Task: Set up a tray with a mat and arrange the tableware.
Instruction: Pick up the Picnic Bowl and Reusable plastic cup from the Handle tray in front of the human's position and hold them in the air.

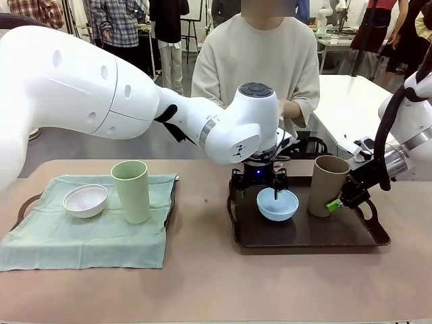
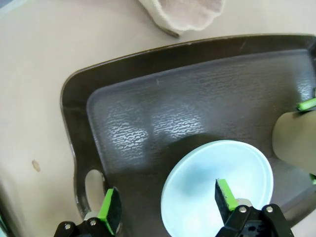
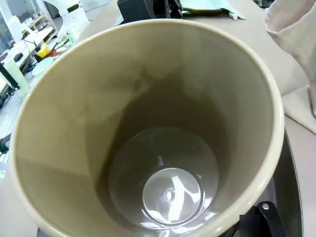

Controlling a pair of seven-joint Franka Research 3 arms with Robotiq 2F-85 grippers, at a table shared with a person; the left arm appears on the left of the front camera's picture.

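Light blue bowl (image 1: 277, 205) sits in the bare dark tray (image 1: 304, 237); left gripper (image 2: 168, 200) is spread across its rim, one finger inside, one outside, not closed; tan cup (image 1: 327, 185) stands beside it, upright, clamped by right gripper (image 1: 335, 202); white bowl (image 1: 85, 200) and pale green cup (image 1: 131, 190) stand on green mat (image 1: 81, 236); judged step: fetching the remaining tableware; next: pinch the rim, lift level.

We record, left: green mat (image 1: 88, 236) bearing white bowl (image 1: 85, 200) and upright pale green cup (image 1: 130, 191), just beside each other. Right: dark tray (image 1: 304, 236) holding light blue bowl (image 1: 277, 204), left gripper (image 1: 258, 190) above it, one finger inside the rim. Tan cup (image 1: 328, 185), upright, right gripper (image 1: 335, 202) against its lower side.
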